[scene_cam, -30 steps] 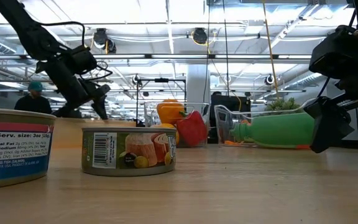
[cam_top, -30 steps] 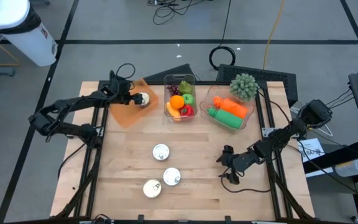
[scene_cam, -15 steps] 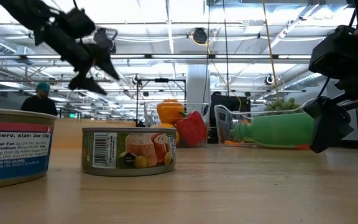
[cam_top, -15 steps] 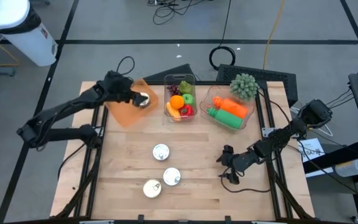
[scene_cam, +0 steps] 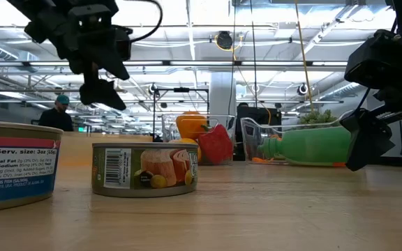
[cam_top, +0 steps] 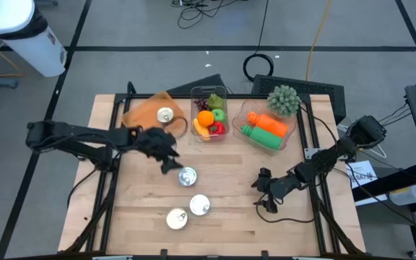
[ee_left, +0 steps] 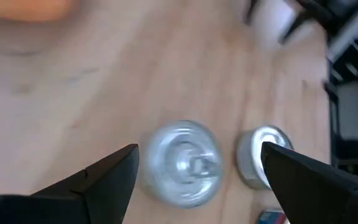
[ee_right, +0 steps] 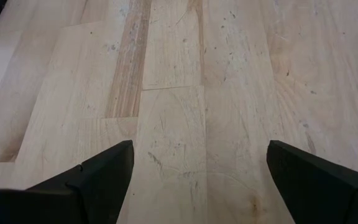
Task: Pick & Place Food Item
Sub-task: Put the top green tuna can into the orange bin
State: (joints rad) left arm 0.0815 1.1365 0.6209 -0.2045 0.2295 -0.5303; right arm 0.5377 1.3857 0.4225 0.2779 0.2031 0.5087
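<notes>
Left gripper [cam_top: 170, 160] spread above silver can [cam_top: 187, 176], lid up, right gripper [cam_top: 263, 193] spread, resting on table [cam_top: 230, 209]

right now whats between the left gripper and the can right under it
Nothing. In the left wrist view, the open left gripper frames the can with only air between; the high view shows it beside that can on the bare wooden table.

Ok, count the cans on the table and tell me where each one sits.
4. One can lies on the orange mat; three sit mid-table: one beside the open left gripper, one nearer the front, one at the front.
</notes>
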